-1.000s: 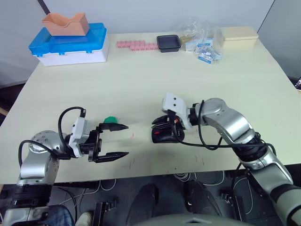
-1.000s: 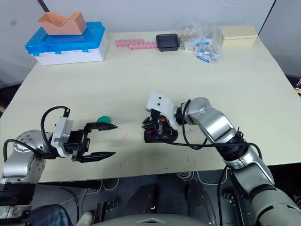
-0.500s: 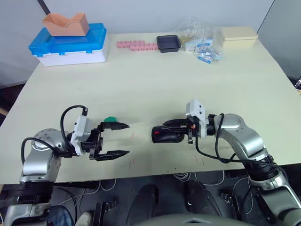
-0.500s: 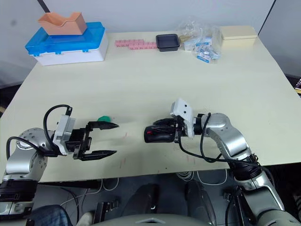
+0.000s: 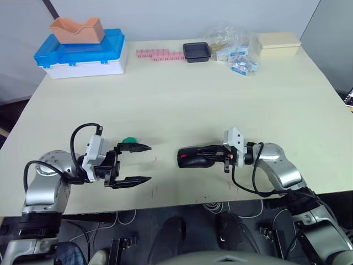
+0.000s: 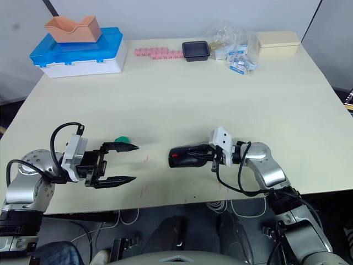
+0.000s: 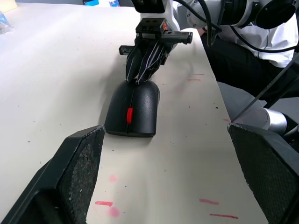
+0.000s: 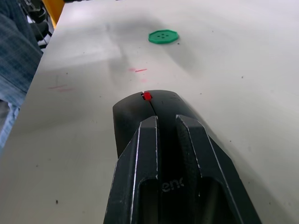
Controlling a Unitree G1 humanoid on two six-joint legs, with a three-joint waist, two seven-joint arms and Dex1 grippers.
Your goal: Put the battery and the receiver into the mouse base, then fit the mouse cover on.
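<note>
**Q:** Where's the mouse?

**Me:** The mouse cover point(image 5: 190, 158) is sitting on the mouse base point(image 7: 126, 132), close to the desk's point(image 5: 176, 88) near edge and about midway along it. It looks seated. I can't check what's underneath.

**Q:** Why is the right claw on it?

**Me:** My read is that it's pressing the shell home. The right gripper point(image 8: 167, 122) lies flat along the cover's back with its fingers nearly together, gripping nothing. The forearm is low and reaches in from the near right, slanting across the near edge.

**Q:** And the left?

**Me:** The left gripper point(image 5: 148, 163) is spread wide and empty — well apart from the mouse and pointing at it. It looks parked clear. A green button point(image 5: 129, 140) lies just beside its far finger.
</note>
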